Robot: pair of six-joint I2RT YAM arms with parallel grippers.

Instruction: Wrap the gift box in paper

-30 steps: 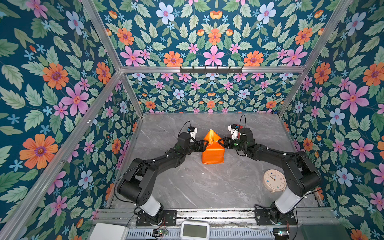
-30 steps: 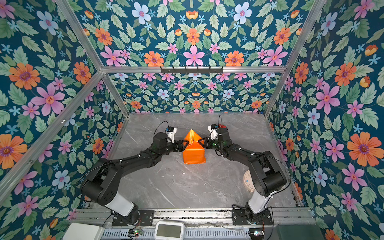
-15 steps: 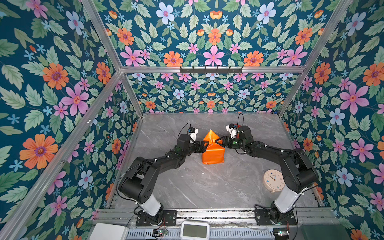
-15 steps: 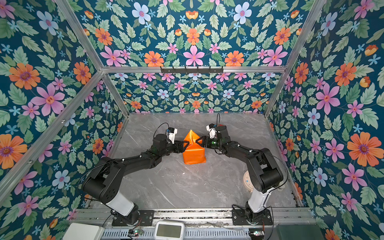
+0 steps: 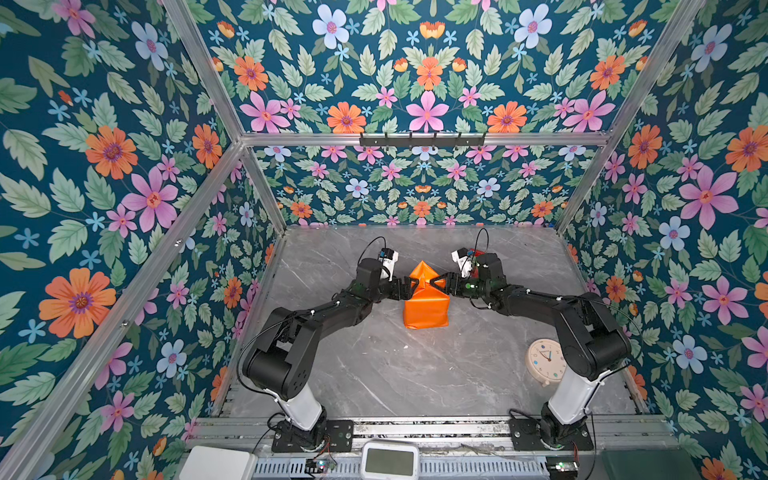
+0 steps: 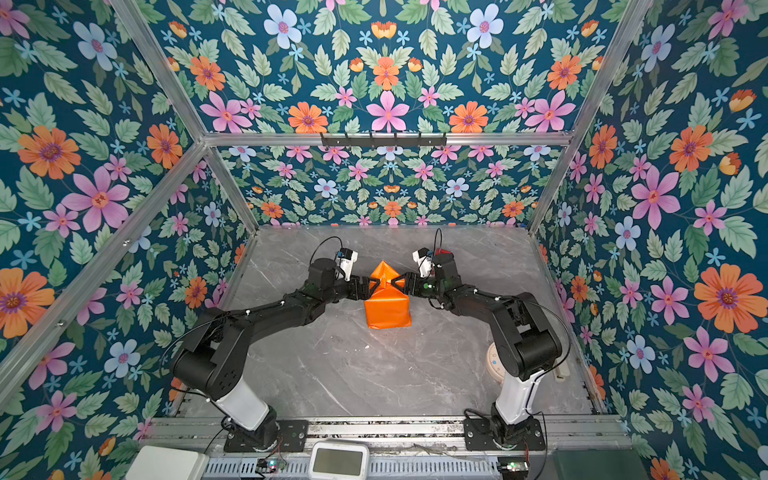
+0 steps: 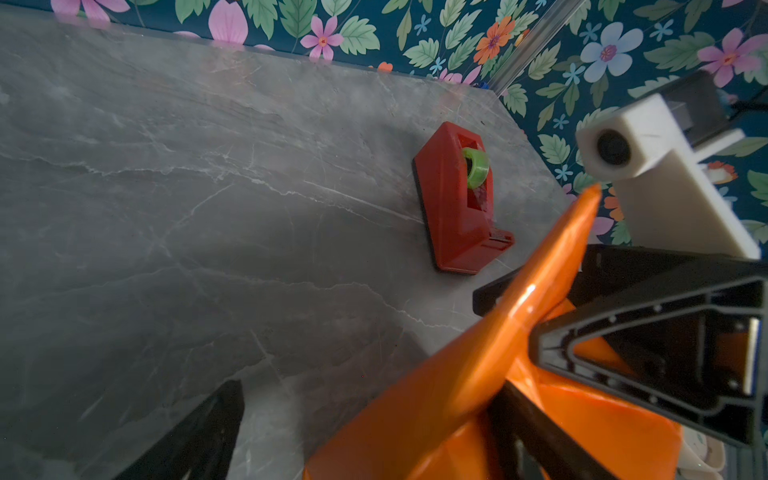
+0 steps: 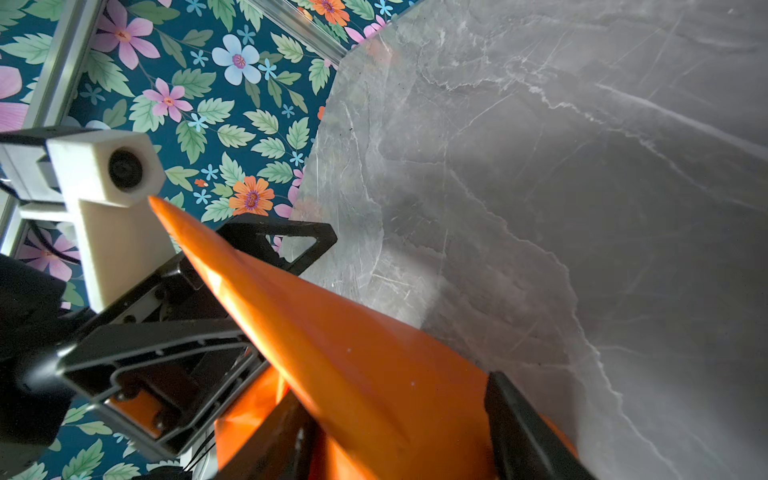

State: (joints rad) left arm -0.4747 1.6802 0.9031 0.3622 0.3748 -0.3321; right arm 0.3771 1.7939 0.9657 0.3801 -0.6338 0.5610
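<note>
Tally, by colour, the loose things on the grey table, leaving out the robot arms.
Orange: 1, paper
Red: 1, tape dispenser
Cream: 1, clock
Total: 3

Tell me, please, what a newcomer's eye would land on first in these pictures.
The glossy orange paper, folded into a parcel in the middle of the table with a pointed flap standing up at its far end. The left gripper and right gripper flank that flap. All around, loud floral walls.
</note>
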